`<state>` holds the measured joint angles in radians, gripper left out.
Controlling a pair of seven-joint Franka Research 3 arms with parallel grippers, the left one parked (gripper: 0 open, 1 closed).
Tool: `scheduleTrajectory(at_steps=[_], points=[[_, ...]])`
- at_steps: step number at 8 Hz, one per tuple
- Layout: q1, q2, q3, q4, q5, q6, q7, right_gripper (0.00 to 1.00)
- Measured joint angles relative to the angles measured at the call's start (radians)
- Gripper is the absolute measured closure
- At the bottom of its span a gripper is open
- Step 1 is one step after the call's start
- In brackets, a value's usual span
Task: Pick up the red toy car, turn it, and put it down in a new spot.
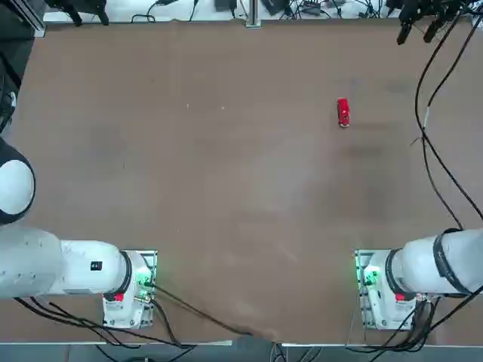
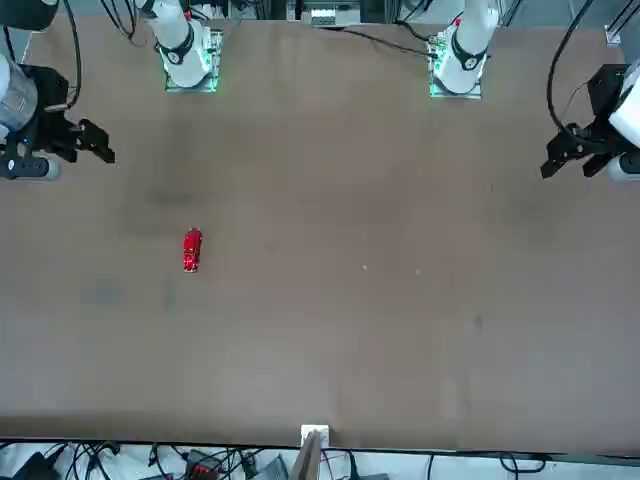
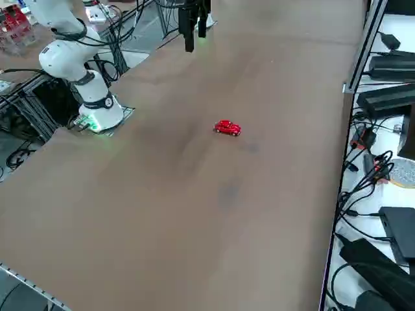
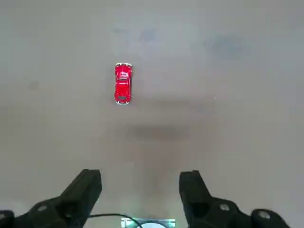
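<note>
The red toy car [image 1: 343, 112] lies alone on the brown table, right of centre and toward the far side. It also shows in the front view [image 2: 192, 250], the right side view [image 3: 227, 127] and the right wrist view [image 4: 122, 83]. My right gripper [image 1: 419, 30] hangs high over the table's far right corner, well apart from the car. Its two black fingers are spread in the wrist view, so the gripper [image 4: 142, 187] is open with nothing between them. From the front the gripper [image 2: 75, 150] sits at the table's edge, and from the side the gripper [image 3: 196, 34] is up high.
The right arm's white base [image 1: 385, 290] with green lights stands at the near edge. Black cables [image 1: 434, 151] hang along the table's right side. Power bricks and wires [image 3: 382, 97] lie beyond the table's far edge.
</note>
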<state>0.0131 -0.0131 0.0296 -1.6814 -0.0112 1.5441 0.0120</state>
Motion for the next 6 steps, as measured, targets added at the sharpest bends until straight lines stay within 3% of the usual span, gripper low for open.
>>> scheduleTrajectory(at_steps=[6], points=[[-0.004, 0.018, -0.003, 0.022, 0.002, 0.008, -0.023, 0.00]])
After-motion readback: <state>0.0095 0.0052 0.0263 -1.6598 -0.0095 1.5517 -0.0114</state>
